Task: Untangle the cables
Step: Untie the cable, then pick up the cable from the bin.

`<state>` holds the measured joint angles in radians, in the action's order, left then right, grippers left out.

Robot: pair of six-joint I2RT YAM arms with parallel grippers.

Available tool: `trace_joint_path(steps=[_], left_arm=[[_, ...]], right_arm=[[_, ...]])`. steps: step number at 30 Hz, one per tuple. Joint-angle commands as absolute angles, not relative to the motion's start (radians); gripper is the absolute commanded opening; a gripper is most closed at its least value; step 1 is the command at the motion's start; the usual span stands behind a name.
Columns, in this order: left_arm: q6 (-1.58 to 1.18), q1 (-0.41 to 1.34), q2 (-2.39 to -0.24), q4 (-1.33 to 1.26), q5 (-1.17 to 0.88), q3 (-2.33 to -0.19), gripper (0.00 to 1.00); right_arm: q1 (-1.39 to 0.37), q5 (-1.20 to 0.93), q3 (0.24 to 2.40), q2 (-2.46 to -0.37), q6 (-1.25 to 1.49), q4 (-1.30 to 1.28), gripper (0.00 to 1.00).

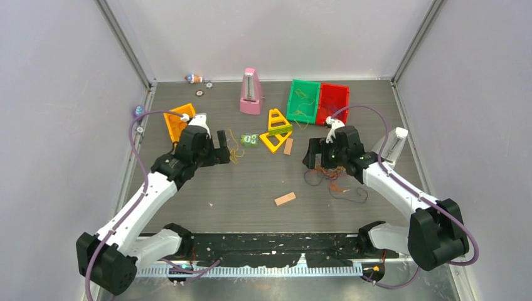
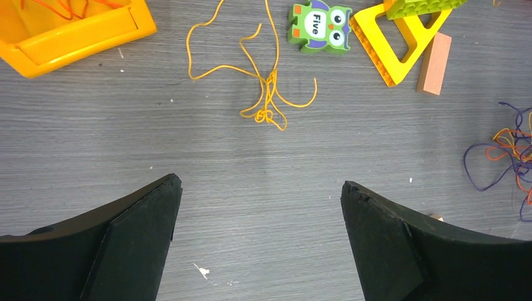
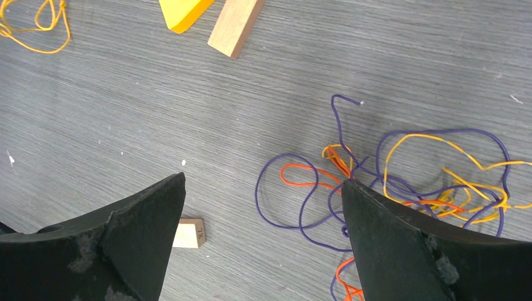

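Left gripper point(image 2: 260, 185) and right gripper point(image 3: 263, 182) hang over the table point(image 1: 251, 182) with jaws wide apart, nothing held.
One yellow cable point(image 2: 268, 88) lies apart near the owl block point(image 2: 319, 25), its length running away from me, a knot left in it. The purple, orange and yellow tangle point(image 3: 433, 199) sits under my right gripper, sprawling sideways; I judge most untangling remains.

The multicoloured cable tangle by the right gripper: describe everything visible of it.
The tangle is a loose knot of thin, floppy wire strands in dark purple, orange-red and yellow, lying flat on the grey table. Purple loops spread out on one side; one purple end lies free, bent into a small hook. Yellow and orange strands cross most densely in the middle. The open right gripper stands over it, one finger hiding part of it; they do not touch.
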<state>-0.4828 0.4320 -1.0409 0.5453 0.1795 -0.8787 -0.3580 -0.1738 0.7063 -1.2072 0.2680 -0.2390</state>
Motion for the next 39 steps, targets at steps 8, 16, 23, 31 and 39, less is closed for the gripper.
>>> trace_joint_path(steps=[8,16,23,31,39], left_arm=[[-0.518,0.428,-1.236,0.518,0.043,-1.0,0.99],[-0.541,0.428,-1.444,0.453,0.124,-1.036,0.99],[-0.532,0.426,-1.603,0.472,0.214,-1.083,1.0],[-0.525,0.405,-1.769,0.484,0.149,-1.187,0.83],[-0.525,0.352,-1.866,0.524,0.044,-1.24,0.76]], right_arm=[[-0.375,-0.239,0.763,-1.227,0.25,-0.171,1.0],[-0.377,-0.261,0.767,-1.203,0.241,-0.182,0.99],[-0.377,-0.274,0.763,-1.192,0.242,-0.181,0.99],[-0.376,-0.282,0.762,-1.184,0.245,-0.181,0.99],[-0.377,-0.268,0.756,-1.151,0.246,-0.193,0.99]])
